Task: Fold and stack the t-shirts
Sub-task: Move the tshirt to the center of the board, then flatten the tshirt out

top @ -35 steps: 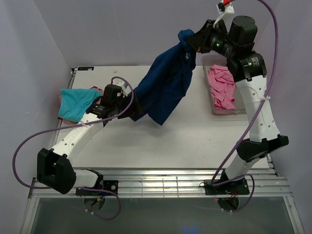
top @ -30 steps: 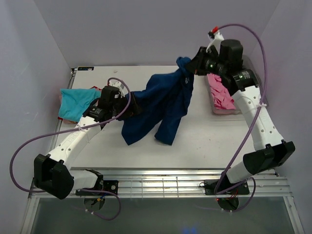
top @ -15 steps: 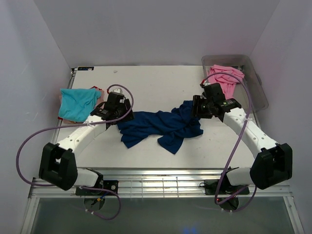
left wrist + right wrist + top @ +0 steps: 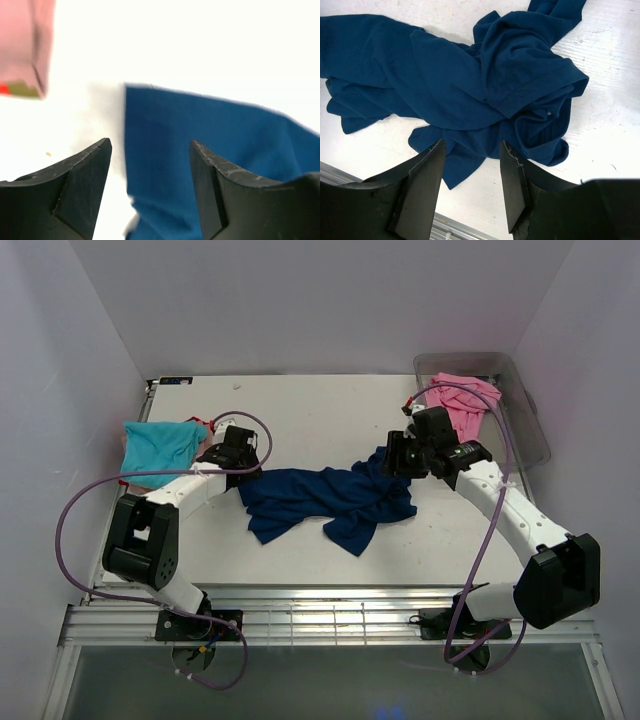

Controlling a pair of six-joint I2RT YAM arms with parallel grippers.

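**Top view.** A white table stands between pale lilac walls. A navy blue t-shirt lies crumpled in a long, low heap across the middle of the table, its soft cloth bunched in folds. A turquoise t-shirt sits rumpled at the left edge of the table. At the far right corner, a pink t-shirt lies in a clear plastic tub. The left gripper is at the left end of the navy shirt. The right gripper is over its right end. From this view it is not clear whether either gripper touches the cloth. Purple cables loop from both white arms.

**Left wrist view.** The left gripper has its two black, scuffed, wedge-shaped fingers spread apart with nothing between them. Beyond the gap lies a flat, straight-edged flap of the navy shirt on the bright table. A blurred pink shape with a red corner fills the upper left and cannot be identified.

**Right wrist view.** The right gripper also has its fingers parted and grips nothing. It hangs above the navy shirt, apart from it. The knit cloth lies in overlapping folds with stitched hems showing. A tiny pale mark on one fold is too small to read. The table here looks lightly scratched.
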